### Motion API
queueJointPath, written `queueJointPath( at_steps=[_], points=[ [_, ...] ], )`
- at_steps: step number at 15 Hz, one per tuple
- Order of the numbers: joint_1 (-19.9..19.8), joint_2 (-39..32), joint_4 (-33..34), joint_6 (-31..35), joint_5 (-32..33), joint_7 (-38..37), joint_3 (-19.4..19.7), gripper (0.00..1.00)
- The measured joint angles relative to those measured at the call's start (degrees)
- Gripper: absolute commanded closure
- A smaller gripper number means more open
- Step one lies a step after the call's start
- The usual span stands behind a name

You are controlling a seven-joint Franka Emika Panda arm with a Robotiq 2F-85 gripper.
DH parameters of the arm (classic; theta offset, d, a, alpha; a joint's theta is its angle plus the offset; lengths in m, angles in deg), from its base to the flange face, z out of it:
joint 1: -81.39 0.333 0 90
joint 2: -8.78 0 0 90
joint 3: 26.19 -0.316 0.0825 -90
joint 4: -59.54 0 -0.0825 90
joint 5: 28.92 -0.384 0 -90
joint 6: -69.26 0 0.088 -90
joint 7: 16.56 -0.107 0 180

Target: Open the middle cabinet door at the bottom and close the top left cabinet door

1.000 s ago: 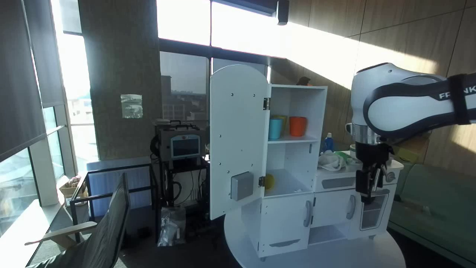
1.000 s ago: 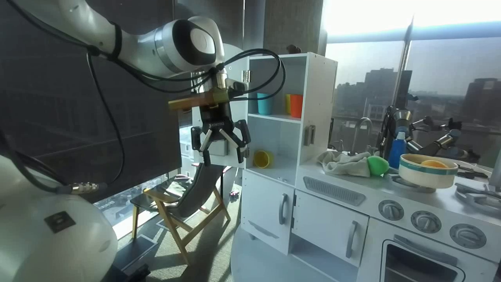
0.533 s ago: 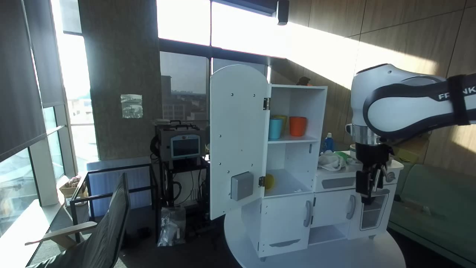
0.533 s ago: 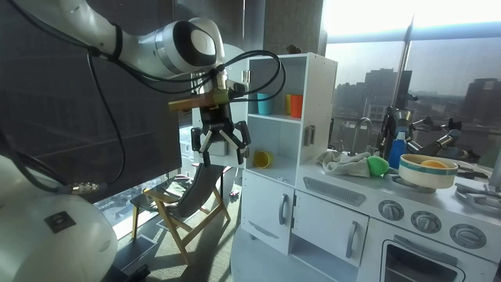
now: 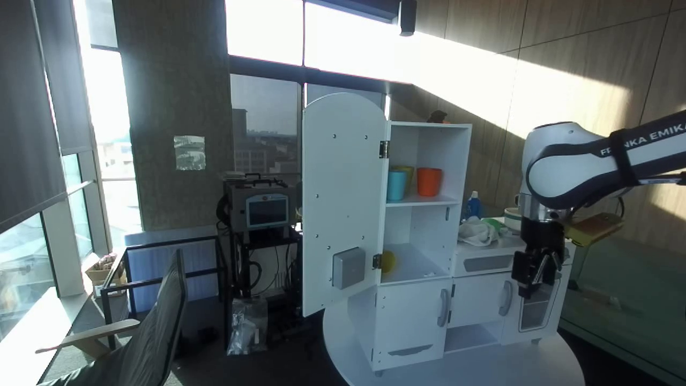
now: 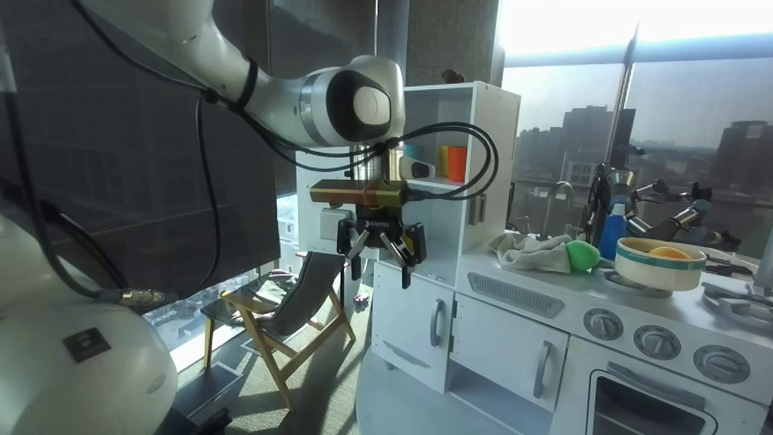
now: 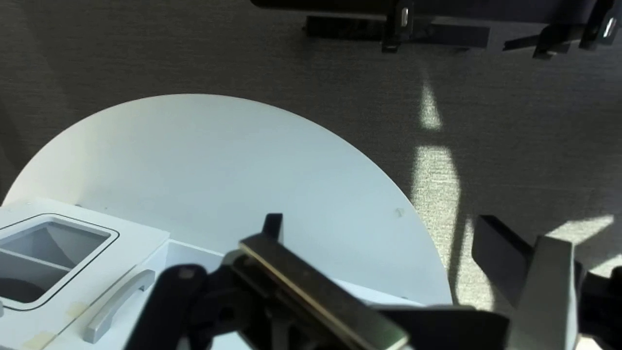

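The top left cabinet door (image 5: 345, 177) is tall and white with a rounded top and a grey box low on its inner face. It stands wide open; in an exterior view (image 6: 307, 226) the arm partly hides it. The middle cabinet door at the bottom (image 5: 474, 308) is shut, also seen in an exterior view (image 6: 498, 347). Its grey handle (image 6: 542, 368) also shows in the wrist view (image 7: 116, 306). My gripper (image 6: 380, 275) is open and points down, apart from both doors. In the wrist view the gripper (image 7: 382, 226) has nothing between its fingers.
The bottom left door (image 6: 410, 320) is shut, beside the middle one. Cups stand on the upper shelf, such as an orange cup (image 5: 429, 182). A bowl (image 6: 661, 264) and a cloth (image 6: 531, 251) lie on the counter. The unit stands on a round white base (image 7: 218, 160).
My arm has moved down in both exterior views and rightward in the picture, with the gripper open throughout. Both doors look the same as before.
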Motion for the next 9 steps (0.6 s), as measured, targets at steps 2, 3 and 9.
queueJointPath(
  at_steps=[2,3,9],
  points=[
    [-1.2,-3.2,0.6,4.8,-2.7,2.1,3.8,0.00],
    [-1.5,-4.8,1.2,6.8,-4.4,5.4,6.0,0.00],
    [0.5,-15.2,8.5,8.9,-17.7,31.5,17.9,0.00]
  ],
)
